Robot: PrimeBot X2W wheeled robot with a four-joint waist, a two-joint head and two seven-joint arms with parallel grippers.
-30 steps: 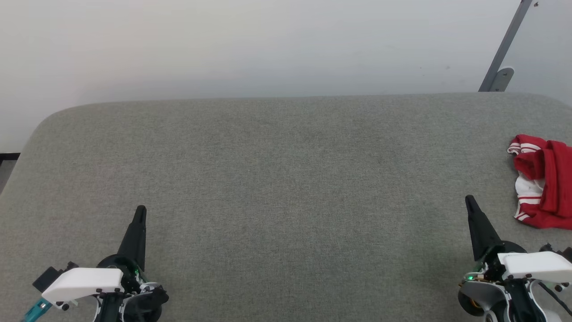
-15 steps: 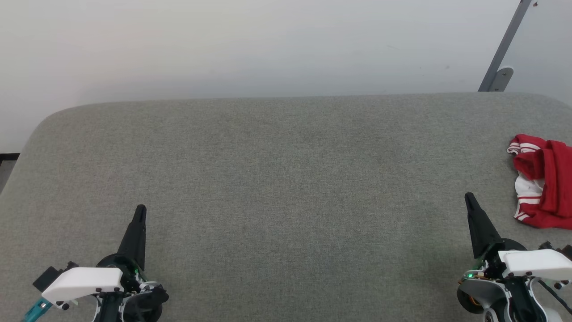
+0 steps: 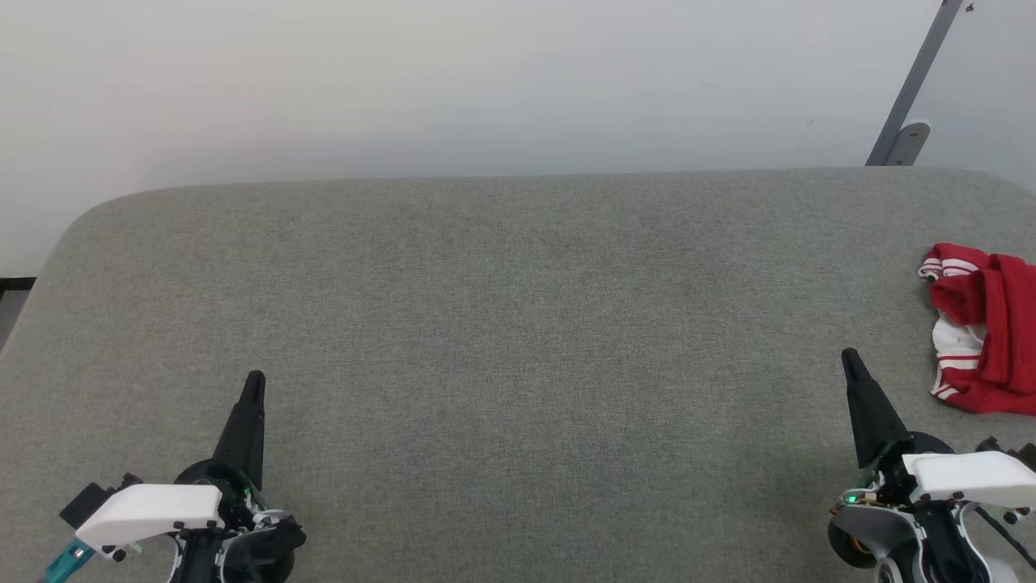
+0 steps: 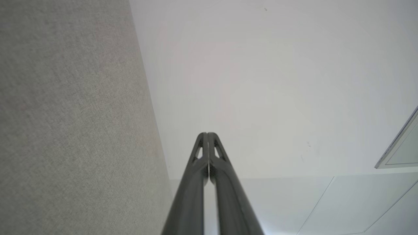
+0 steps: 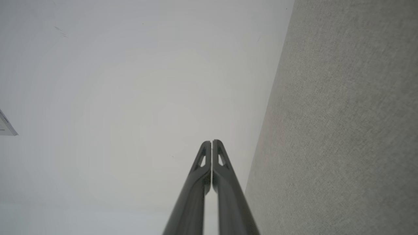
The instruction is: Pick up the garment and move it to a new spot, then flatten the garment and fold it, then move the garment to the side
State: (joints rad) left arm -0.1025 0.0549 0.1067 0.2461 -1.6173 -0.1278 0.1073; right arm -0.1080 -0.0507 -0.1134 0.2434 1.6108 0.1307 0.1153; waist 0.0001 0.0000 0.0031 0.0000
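Here, left end effector [image 4: 207, 134] closed, empty, right end effector [image 5: 211, 141] likewise

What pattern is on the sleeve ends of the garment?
White with thin red stripes, on the garment; best seen in the head view.

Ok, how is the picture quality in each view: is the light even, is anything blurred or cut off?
Head view: soft, even light, hardly any shadow on the grey surface; the garment is sharp but cut by the right edge. Left wrist view: the left gripper blurs toward the lens. Right wrist view: the right gripper likewise.
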